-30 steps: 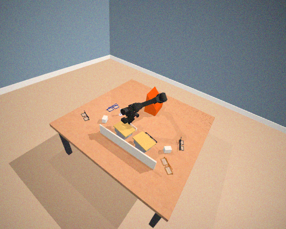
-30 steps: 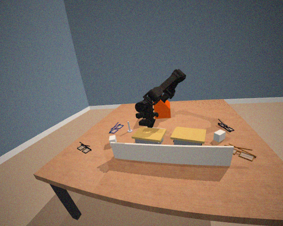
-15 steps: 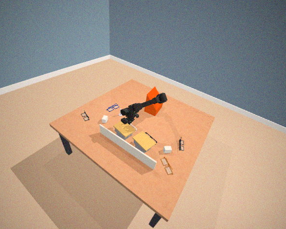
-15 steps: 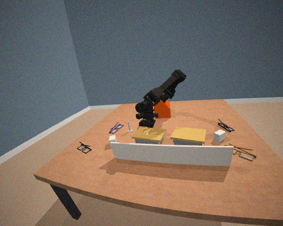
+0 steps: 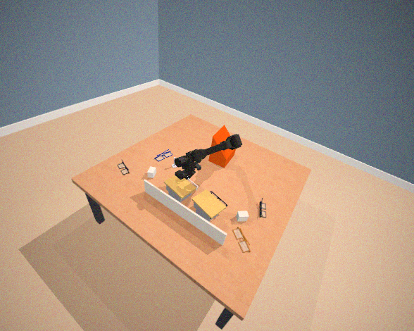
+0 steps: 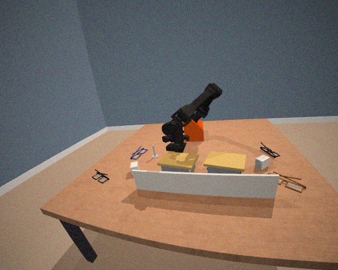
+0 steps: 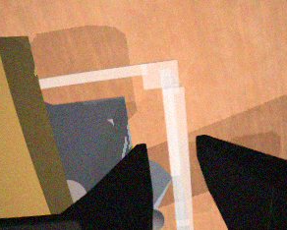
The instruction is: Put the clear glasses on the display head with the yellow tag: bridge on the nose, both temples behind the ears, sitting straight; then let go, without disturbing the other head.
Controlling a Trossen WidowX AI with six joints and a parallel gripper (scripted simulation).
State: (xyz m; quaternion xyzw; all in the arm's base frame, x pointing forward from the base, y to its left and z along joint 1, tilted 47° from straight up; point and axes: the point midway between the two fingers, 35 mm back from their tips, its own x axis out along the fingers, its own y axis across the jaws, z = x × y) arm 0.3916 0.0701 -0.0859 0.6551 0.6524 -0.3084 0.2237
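The clear glasses [image 7: 174,111] [image 5: 193,184] show in the wrist view as a pale angled frame. One bar runs left to the yellow-topped grey display head [image 7: 88,135] [image 5: 179,186] [image 6: 177,160], and the other runs down between my fingers. My gripper [image 7: 171,149] [image 5: 184,175] [image 6: 175,149] hangs just over the back edge of this head. Its fingers stand slightly apart, with a gap on each side of the bar. How the glasses sit on the nose and ears is hidden. The other head [image 5: 209,203] [image 6: 225,161] stands to the right with a black pair [image 5: 218,198] on it.
A white wall [image 5: 186,213] [image 6: 205,184] stands in front of both heads. An orange block [image 5: 221,151] [image 6: 195,132] stands behind. Around them lie blue glasses [image 5: 163,155] [image 6: 138,153], black pairs [image 5: 122,167] [image 5: 262,208], a brown pair [image 5: 241,241] and white cubes [image 5: 151,172] [image 5: 242,215].
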